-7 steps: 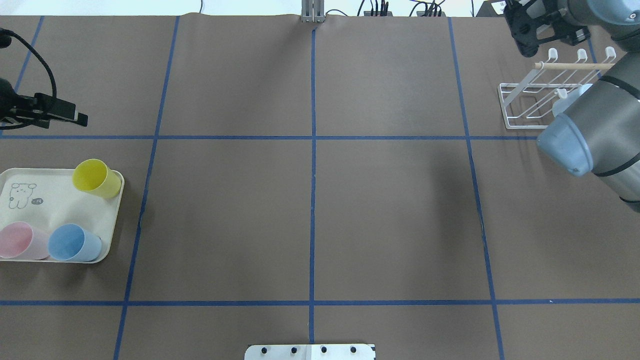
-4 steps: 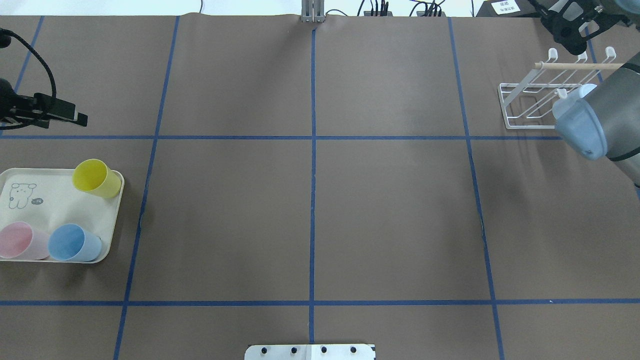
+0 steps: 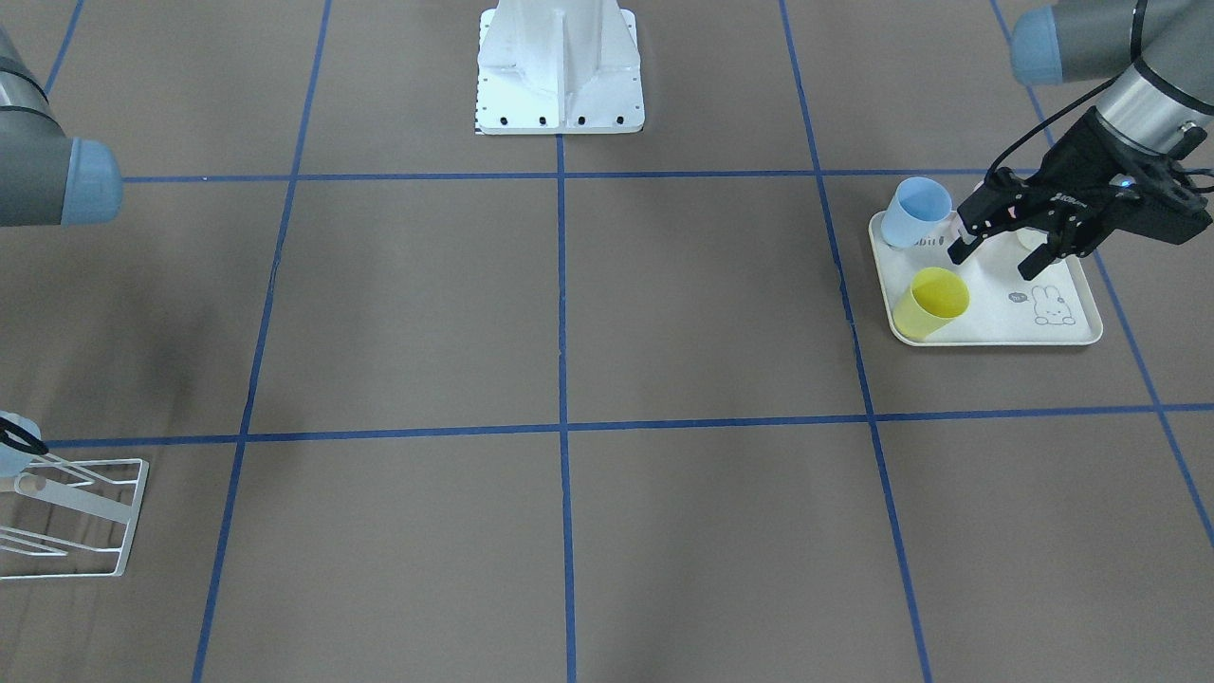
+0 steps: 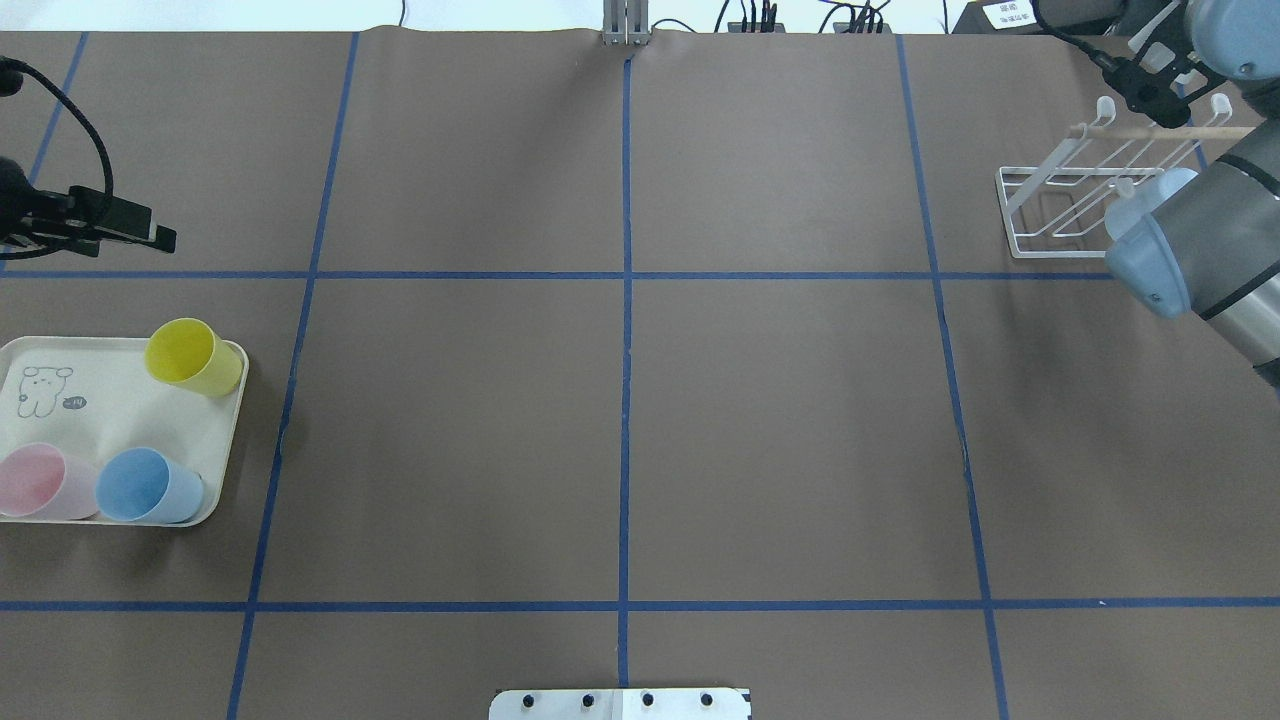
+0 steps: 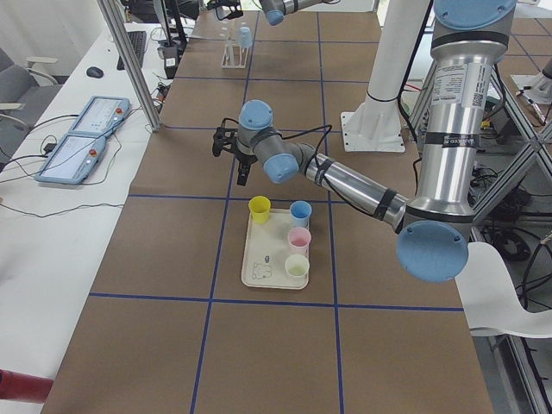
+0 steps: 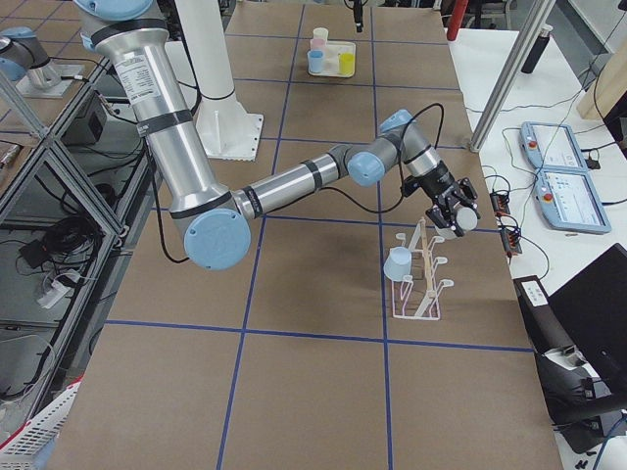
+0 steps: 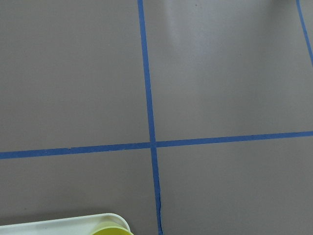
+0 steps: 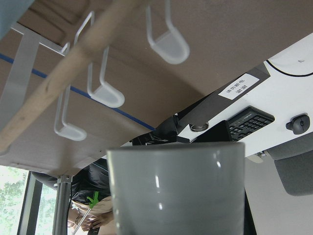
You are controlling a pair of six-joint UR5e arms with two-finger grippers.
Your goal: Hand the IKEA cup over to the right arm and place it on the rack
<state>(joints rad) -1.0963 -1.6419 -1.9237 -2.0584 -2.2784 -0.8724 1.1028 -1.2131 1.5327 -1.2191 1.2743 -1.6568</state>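
- The right gripper (image 6: 456,217) has its fingers clamped on a pale grey cup (image 8: 176,188).
- It holds the cup in the air just beside the wooden dowel (image 4: 1130,131) of the rack (image 4: 1040,215).
- The rack stands near the worktop's far right corner, with a light blue cup (image 6: 399,262) hanging on it.
- The left gripper (image 3: 998,256) hovers with its fingers apart, close to the tray (image 3: 1072,327) at the worktop's left edge.
- The tray holds a yellow cup (image 3: 934,299), a blue cup (image 3: 915,211) and a pink cup (image 4: 40,482).
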